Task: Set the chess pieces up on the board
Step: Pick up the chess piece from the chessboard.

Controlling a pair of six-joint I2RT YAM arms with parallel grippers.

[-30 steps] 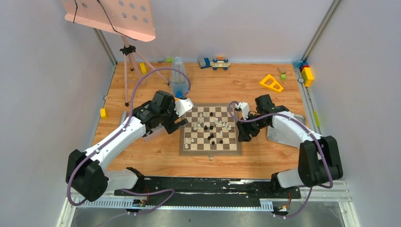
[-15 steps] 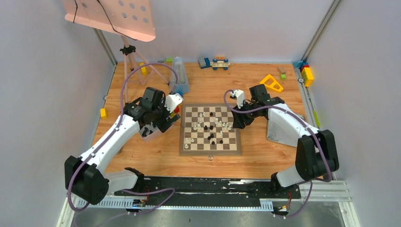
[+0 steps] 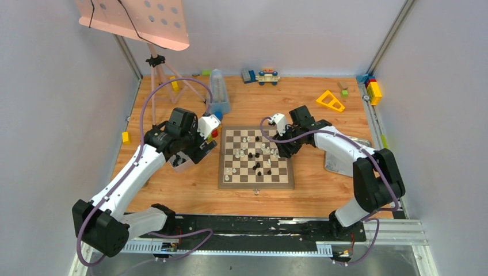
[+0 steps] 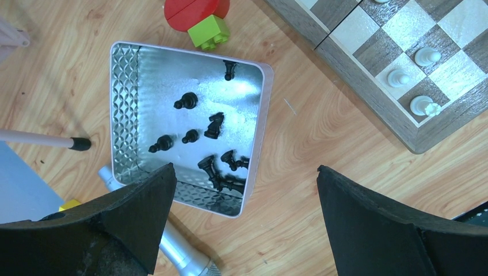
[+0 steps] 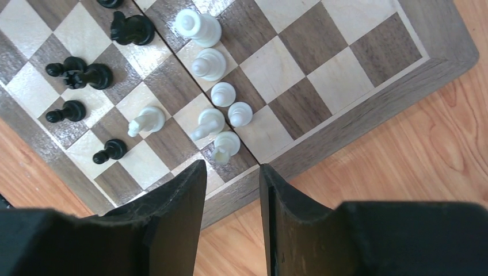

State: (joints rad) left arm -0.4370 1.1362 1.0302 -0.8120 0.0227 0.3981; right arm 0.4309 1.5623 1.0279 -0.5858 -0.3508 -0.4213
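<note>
The right gripper (image 5: 232,172), fingers narrowly apart and empty, hovers over the right edge of the board (image 5: 368,98), beside clustered white chess pieces (image 5: 221,94). The left gripper (image 4: 244,178), spread wide, hangs above the metal tray (image 4: 124,115) of black pieces (image 4: 214,125), left of the board.

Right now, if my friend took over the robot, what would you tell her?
Left gripper: open wide, empty, above the tray, which holds several black pieces.
Right gripper: jaws narrow, empty, above the edge of the board, by a cluster of white pieces.
Done: some pieces of both colours stand on the board, scattered, not in starting rows.
Left: move tray pieces over, line everything up.
</note>
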